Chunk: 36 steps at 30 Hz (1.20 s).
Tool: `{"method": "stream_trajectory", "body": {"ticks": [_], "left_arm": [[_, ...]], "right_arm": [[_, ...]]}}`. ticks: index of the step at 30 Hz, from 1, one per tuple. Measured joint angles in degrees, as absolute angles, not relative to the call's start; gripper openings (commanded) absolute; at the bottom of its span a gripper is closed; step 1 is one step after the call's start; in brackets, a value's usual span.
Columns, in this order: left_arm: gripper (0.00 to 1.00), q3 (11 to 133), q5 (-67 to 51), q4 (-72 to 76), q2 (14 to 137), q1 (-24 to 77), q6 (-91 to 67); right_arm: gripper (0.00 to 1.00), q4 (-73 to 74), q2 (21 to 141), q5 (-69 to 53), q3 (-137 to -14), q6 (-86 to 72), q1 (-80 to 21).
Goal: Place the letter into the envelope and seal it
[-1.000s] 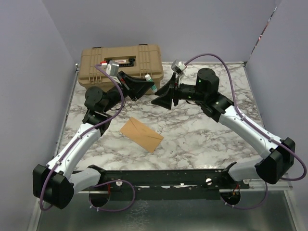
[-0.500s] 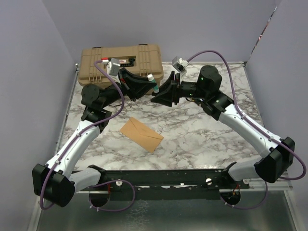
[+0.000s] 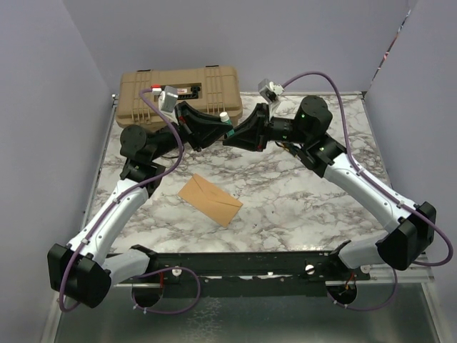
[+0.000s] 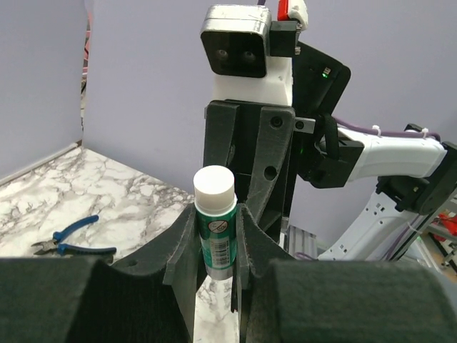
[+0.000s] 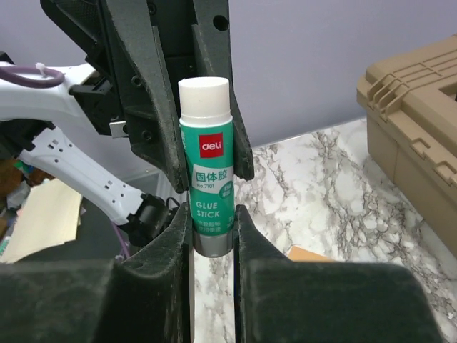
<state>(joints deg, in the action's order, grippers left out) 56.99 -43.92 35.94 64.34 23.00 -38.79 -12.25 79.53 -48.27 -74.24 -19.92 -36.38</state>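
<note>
The orange-brown envelope [image 3: 210, 199] lies flat on the marble table, flap side up, and its corner [image 5: 314, 255] shows in the right wrist view. The letter is out of view. Both grippers meet in the air in front of the tan case, on one green glue stick [image 3: 226, 121] with a white cap. My left gripper [image 3: 222, 126] [image 4: 216, 236] is shut on the stick [image 4: 216, 225] around its middle. My right gripper [image 3: 231, 134] [image 5: 213, 232] has its fingers closed against the stick's [image 5: 207, 186] grey lower end.
A closed tan case [image 3: 178, 91] [image 5: 414, 128] stands at the table's back left, just behind the grippers. Blue-handled pliers [image 4: 71, 239] lie on the marble. The purple walls close in on three sides.
My right gripper rose a little and closed its fingers on the glue stick. The left gripper kept its hold and rose slightly. The envelope has not moved.
</note>
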Motion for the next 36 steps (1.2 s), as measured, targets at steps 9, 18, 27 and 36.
{"method": "stream_trajectory", "body": {"ticks": [9, 18, 27, 36], "left_arm": [[0.32, 57.1, -42.6, 37.0, 64.3, 22.9, -43.1], [0.37, 55.7, -40.4, 41.1, 64.7, 23.1, -47.3], [0.29, 54.9, -39.8, 44.2, 66.3, 23.2, -49.5], [0.0, 54.6, -39.0, 46.5, 67.2, 23.4, -50.2]], "right_arm": [[0.01, -19.2, 80.5, -48.8, -73.3, -26.4, -36.3], [0.01, -33.6, 82.3, -49.0, -70.8, -39.2, -36.3], [0.01, -39.6, 84.8, -50.9, -70.8, -44.6, -36.1], [0.5, -37.5, 85.2, -51.0, -71.3, -43.8, -35.6]]}}
